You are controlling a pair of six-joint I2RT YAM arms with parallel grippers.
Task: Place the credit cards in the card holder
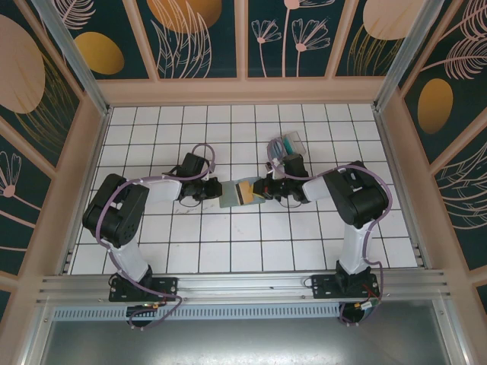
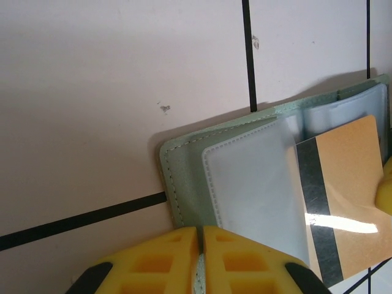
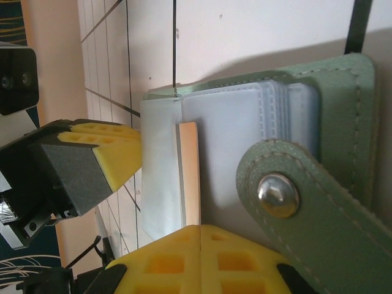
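At mid-table, the left gripper (image 2: 201, 240) clamps the card holder (image 2: 182, 177) steady so the right gripper (image 3: 200, 236), gripping a credit card (image 3: 190, 174), can pocket it.

Card holder (image 2: 184, 177): sage-green leather-like cover with a fine matt grain and paler stitching along the edges. The strap (image 3: 324, 239) is the same material.
Inner pockets (image 2: 257, 184): soft translucent plastic, frosted bluish-grey, with a slight sheen and stitched seams.
Snap stud (image 3: 278, 195): polished metal, mirror-bright.
Credit card (image 2: 349, 184): smooth tan-orange plastic, glossy, with a white glare patch. The black stripe across it is also shiny.
Left tool (image 2: 201, 257), right tool (image 3: 200, 245): yellow moulded pads, matt, with waffle-like recesses.
Housing (image 3: 61, 177): dark grey, matt plastic.
Tabletop (image 2: 92, 92): smooth matt whitish surface with dark grid lines and a few small specks.
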